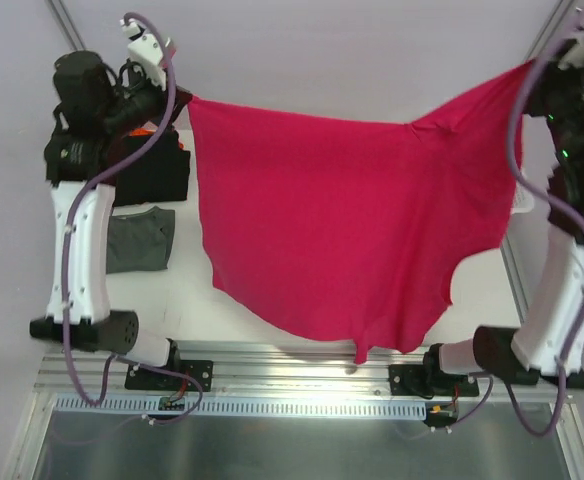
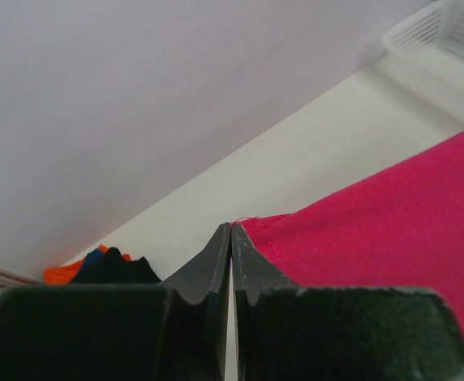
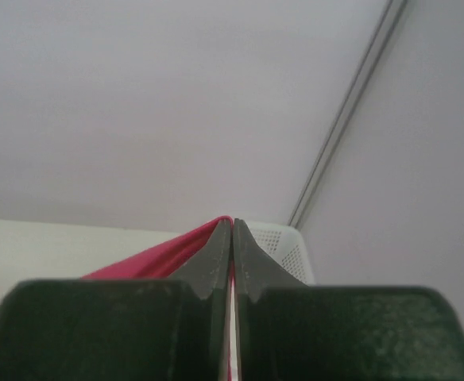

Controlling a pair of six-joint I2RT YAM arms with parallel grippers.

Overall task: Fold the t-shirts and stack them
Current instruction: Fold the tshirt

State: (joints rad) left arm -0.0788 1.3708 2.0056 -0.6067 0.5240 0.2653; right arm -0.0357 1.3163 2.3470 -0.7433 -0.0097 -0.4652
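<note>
- Crimson shirt: spread wide across the middle of the top view, strung from a corner at upper left to a corner at upper right. The top edge sags slightly between the two corners.
- The lower part of the shirt hangs down to lower centre of the frame. A small tip of cloth reaches over the metal rail at the tabletop's near edge. Creases gather at upper right of the cloth.
- Left jaws: pressed together, pinching the shirt's upper-left corner. In the left wrist view the cloth edge enters right at the tips.
- Right jaws: pressed together, pinching the shirt's upper-right corner. In the right wrist view pink cloth shows on the left side of the tips and in the seam between them.
- Left arm stands at frame left and right arm at frame right, both raised.
- Black shirt: folded, at upper left on the tabletop, partly behind the left arm.
- Orange shirt and blue shirt: only edges show beside the black one, at lower left of the left wrist view.
- Grey-green shirt: folded, just below the black one in the top view.
- Basket: white mesh, upper right of the left wrist view, on the tabletop.
</note>
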